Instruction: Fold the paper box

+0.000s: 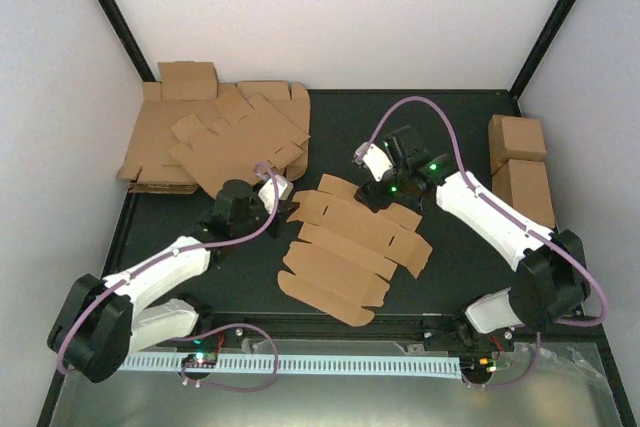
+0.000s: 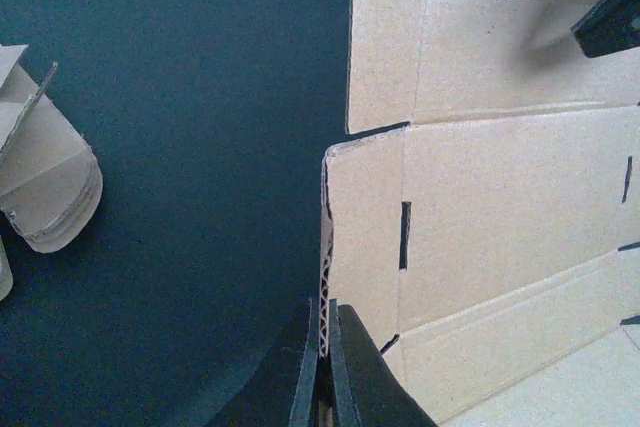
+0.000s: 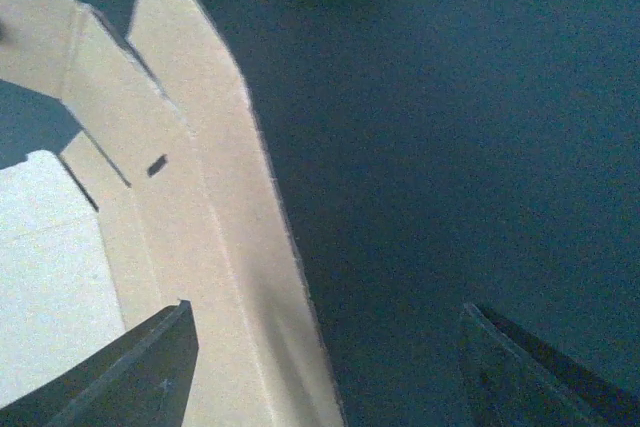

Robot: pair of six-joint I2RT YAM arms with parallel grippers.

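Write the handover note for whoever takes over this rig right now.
Left tool: shut on an edge at the box's left side.
Right tool: open, jaws astride the box's far edge, gripping nothing.
Box: in the middle of the table, far side held up off the table, panels and flaps spread out.
Done: one edge pinched; no finished fold shows.
Left: probably close the right tool on its edge, raise the walls, then tuck in the flaps and tabs.
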